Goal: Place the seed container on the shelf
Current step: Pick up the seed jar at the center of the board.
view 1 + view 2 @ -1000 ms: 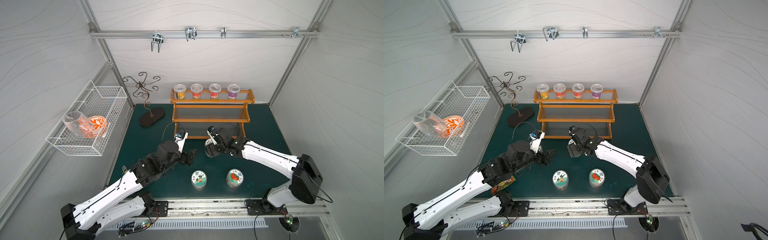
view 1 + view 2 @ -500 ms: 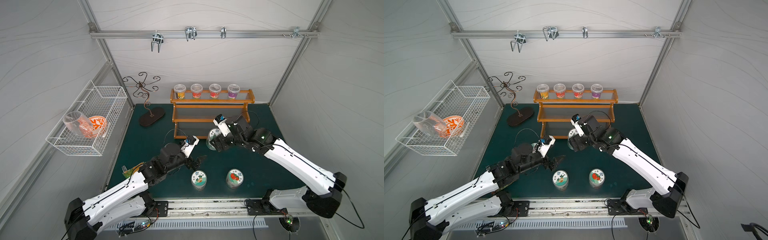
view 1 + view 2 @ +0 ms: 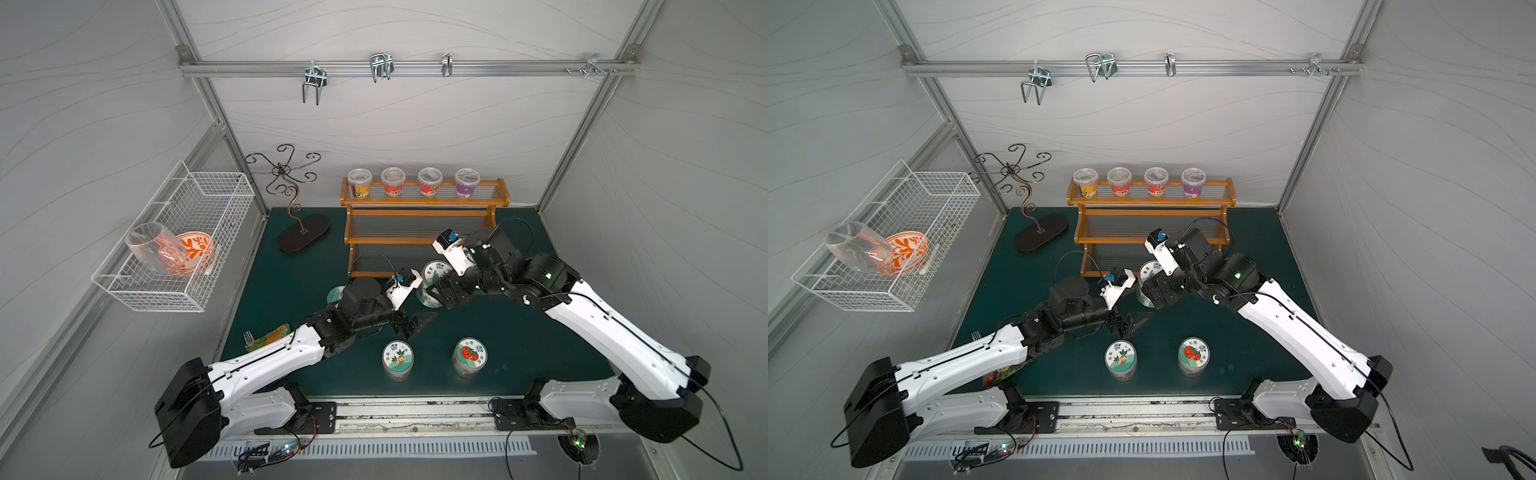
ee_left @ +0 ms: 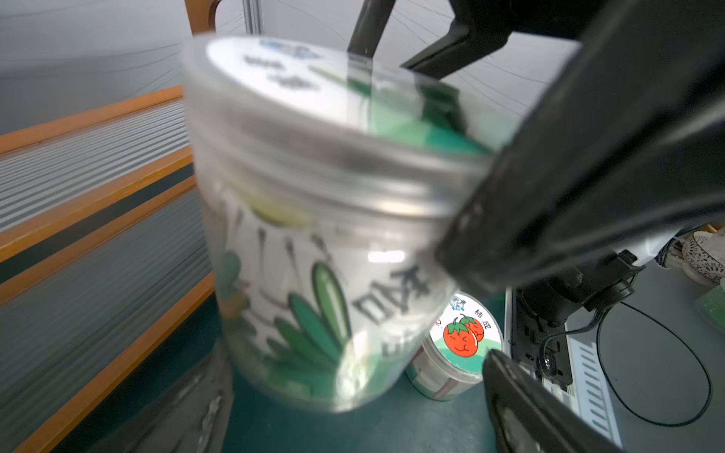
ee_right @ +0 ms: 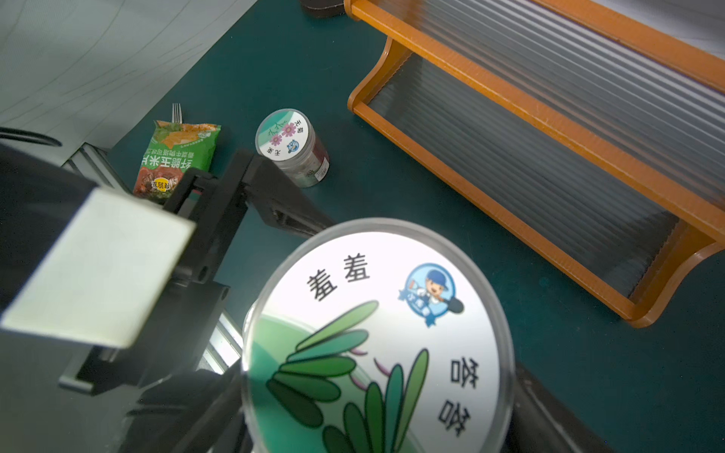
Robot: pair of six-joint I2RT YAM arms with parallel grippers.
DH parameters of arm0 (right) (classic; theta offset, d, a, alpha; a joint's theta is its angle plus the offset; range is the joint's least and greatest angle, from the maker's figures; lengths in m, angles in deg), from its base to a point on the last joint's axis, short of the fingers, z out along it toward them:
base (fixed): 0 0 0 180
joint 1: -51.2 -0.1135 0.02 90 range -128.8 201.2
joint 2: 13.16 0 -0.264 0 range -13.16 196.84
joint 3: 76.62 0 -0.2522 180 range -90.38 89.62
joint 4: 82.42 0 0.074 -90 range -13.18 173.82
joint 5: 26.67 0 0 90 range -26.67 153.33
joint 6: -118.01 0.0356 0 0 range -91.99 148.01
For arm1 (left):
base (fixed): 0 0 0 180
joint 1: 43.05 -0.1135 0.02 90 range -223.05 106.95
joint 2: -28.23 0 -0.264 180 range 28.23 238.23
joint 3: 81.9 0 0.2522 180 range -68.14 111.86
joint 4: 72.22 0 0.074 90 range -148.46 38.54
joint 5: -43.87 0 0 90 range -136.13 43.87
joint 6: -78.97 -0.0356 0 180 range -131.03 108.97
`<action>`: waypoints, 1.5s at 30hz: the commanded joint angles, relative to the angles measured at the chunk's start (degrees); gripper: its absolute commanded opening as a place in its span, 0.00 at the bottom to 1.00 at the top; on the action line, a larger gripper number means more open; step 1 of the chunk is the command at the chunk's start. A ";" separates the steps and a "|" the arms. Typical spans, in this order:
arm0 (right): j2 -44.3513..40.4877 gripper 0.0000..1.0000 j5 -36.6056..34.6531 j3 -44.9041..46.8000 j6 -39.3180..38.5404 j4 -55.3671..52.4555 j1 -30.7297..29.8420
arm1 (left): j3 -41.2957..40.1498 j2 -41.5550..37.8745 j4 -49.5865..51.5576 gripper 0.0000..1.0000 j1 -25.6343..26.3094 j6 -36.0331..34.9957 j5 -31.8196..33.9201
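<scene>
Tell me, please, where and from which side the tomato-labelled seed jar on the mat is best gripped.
Take the tomato-labelled seed jar across its round clear wall, just under the lid, probably coming down from above. It stands upright, lid up, with bare mat around it; the neighbouring seed jar stands apart at one side, so setting the jaws front-to-back should clear it.

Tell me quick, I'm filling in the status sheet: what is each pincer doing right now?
Left pincer: open, holding nothing.
Right pincer: closed on the green-leaf seed jar.
</scene>
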 commanded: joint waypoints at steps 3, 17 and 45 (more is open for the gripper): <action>-1.43 0.53 2.09 -1.54 -0.98 -1.23 0.05 | 5.20 3.34 -8.12 1.00 1.10 -1.01 -1.17; -1.48 0.52 2.77 -0.87 -2.06 -2.22 -0.02 | 7.68 8.23 -13.65 0.94 1.15 2.02 -1.42; -10.60 0.99 8.91 0.64 2.56 4.25 6.84 | -0.05 9.45 -33.24 0.35 0.31 4.81 15.42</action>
